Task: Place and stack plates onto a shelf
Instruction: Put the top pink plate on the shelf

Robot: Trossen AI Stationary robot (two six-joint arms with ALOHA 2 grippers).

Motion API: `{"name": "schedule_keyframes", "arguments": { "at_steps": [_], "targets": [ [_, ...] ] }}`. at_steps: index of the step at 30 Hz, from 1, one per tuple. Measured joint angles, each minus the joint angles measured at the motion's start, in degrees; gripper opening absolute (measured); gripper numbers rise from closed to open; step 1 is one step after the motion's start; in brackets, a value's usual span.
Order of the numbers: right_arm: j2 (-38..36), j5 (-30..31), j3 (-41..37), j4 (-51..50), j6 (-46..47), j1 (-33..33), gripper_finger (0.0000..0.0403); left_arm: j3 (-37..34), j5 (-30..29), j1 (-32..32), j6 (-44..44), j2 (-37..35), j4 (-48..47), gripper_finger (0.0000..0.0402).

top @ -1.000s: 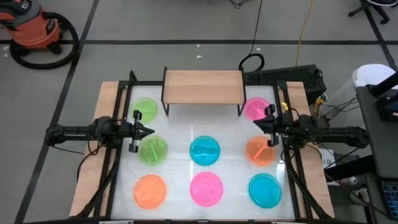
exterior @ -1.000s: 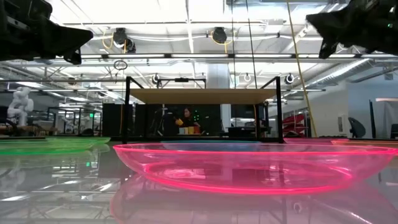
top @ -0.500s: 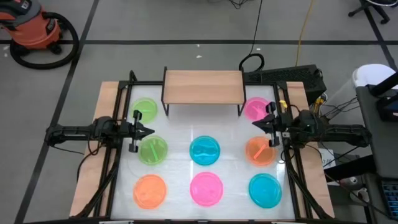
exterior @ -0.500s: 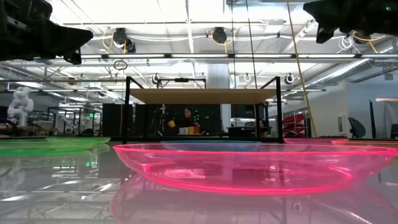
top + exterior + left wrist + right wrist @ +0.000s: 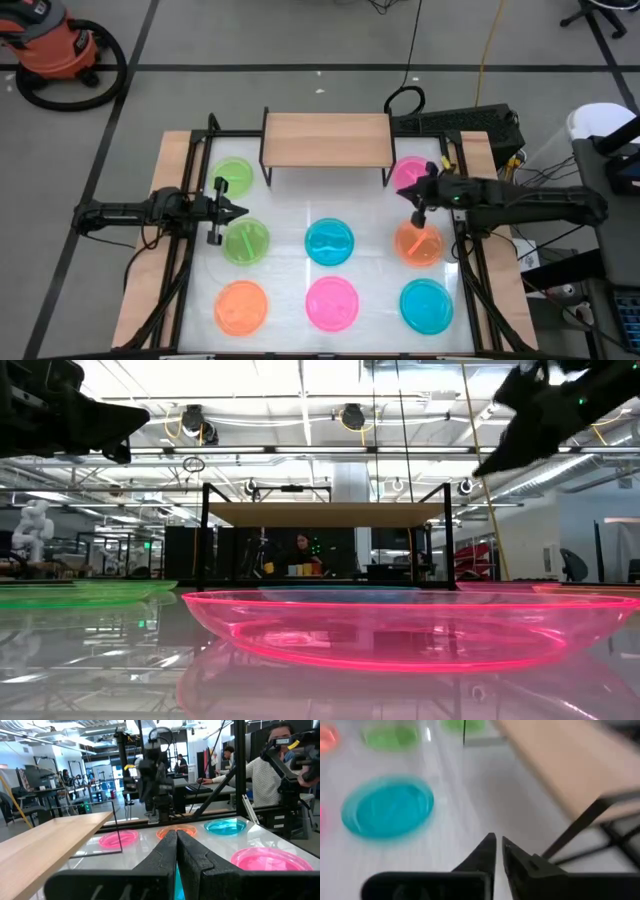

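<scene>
The right gripper (image 5: 417, 193), fingers pressed together and empty, hovers just beside the low wooden-topped shelf (image 5: 326, 138), between the round translucent pink plate (image 5: 408, 174) and orange plate (image 5: 418, 243). The left gripper (image 5: 226, 210), also closed, waits across the white tabletop (image 5: 290, 215); beyond, a person sits.

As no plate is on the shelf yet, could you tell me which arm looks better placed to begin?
Probably the right: its gripper hangs between the pink plate and orange plate, beside the shelf.
</scene>
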Motion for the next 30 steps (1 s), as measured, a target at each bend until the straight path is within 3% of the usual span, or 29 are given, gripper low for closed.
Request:
{"name": "schedule_keyframes", "arguments": {
  "at_steps": [8,14,22,30],
  "targets": [
    [13.0,11.5,0.0,-5.5,7.2,-1.4,0.0115,0.0,0.0,0.0,0.0,0.0,0.0,0.0017],
    [22.1,12.1,0.0,-5.1,7.8,-5.0,0.0156,0.0,0.0,0.0,0.0,0.0,0.0,0.0017],
    [31.5,11.9,-2.5,-0.2,7.1,-8.5,0.0165,0.0,0.0,0.0,0.0,0.0,0.0,0.0017],
    [34.2,12.5,-9.0,9.8,6.3,-11.7,0.0153,0.0,0.0,0.0,0.0,0.0,0.0,0.0017]
  ]
}}
